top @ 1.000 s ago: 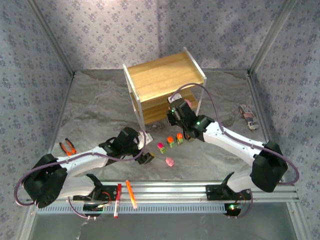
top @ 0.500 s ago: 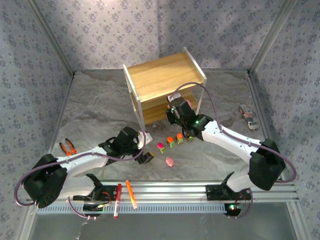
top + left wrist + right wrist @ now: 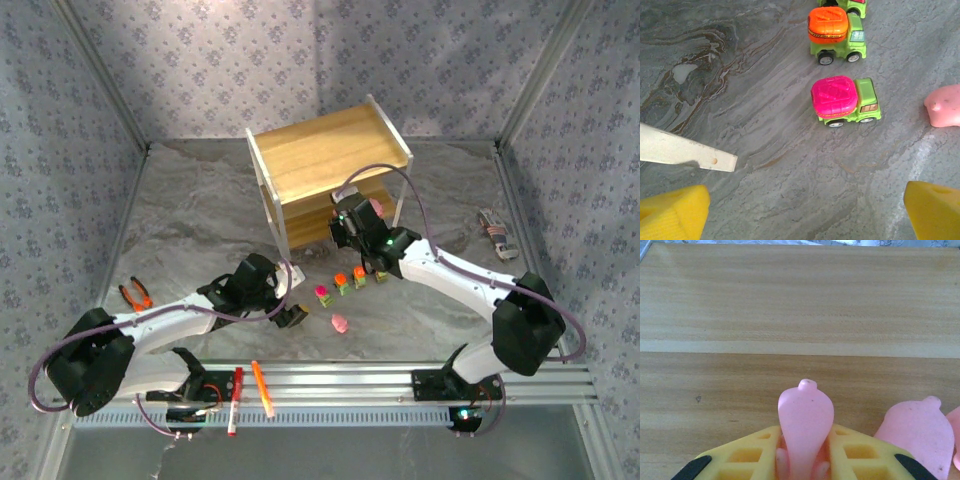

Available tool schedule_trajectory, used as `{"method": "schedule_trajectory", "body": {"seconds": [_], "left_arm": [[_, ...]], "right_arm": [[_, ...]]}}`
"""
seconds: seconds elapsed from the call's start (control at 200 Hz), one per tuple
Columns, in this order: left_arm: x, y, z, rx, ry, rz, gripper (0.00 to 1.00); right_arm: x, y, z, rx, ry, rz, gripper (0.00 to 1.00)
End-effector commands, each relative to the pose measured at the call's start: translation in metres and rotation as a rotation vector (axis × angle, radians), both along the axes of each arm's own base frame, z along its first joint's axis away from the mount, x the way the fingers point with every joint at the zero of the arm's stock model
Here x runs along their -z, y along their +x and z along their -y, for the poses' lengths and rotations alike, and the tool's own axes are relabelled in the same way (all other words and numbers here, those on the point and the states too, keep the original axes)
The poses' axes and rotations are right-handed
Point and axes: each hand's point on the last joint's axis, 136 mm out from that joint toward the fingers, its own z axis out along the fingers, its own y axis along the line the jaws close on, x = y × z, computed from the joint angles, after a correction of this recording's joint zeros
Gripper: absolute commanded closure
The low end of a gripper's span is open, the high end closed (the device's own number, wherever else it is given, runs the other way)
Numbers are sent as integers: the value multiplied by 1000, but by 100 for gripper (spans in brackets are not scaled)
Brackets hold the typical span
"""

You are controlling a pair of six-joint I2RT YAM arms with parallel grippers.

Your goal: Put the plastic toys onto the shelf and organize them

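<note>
The shelf (image 3: 325, 152) stands at the table's middle back. My right gripper (image 3: 350, 214) reaches into its lower tier and is shut on a pink figure (image 3: 805, 416), held just over the lower wooden board (image 3: 790, 305). Two more pink figures (image 3: 918, 432) sit on that board to the right. My left gripper (image 3: 291, 317) hangs open over the table, yellow fingertips (image 3: 673, 213) wide apart with nothing between them. Ahead of it stand a magenta-topped truck (image 3: 844, 100), an orange-topped truck (image 3: 836, 32) and a pink figure (image 3: 944, 105). On the table the trucks form a row (image 3: 350, 280).
Orange-handled pliers (image 3: 135, 293) lie at the left. Two pens (image 3: 248, 392) rest on the front rail. A small grey and red object (image 3: 496, 234) lies at the right. The shelf's white foot (image 3: 687, 152) juts in close to my left fingers.
My right gripper has pushed a little further into the shelf's lower tier with the pink figure still in it. The left arm and the toys on the table have not moved.
</note>
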Motion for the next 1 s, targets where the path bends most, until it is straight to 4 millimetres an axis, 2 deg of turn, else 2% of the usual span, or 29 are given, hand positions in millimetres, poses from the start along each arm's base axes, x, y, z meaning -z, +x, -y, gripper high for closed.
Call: {"method": "schedule_trajectory", "body": {"seconds": [0.0, 0.525, 0.994], "left_arm": [[-16, 9, 9, 7, -39, 37, 0], [-16, 9, 8, 7, -40, 35, 0], [-15, 9, 8, 5, -40, 33, 0]], "right_arm": [[-10, 3, -2, -5, -24, 19, 73], [-1, 0, 1, 7, -77, -6, 70], [-8, 4, 0, 10, -78, 5, 59]]}}
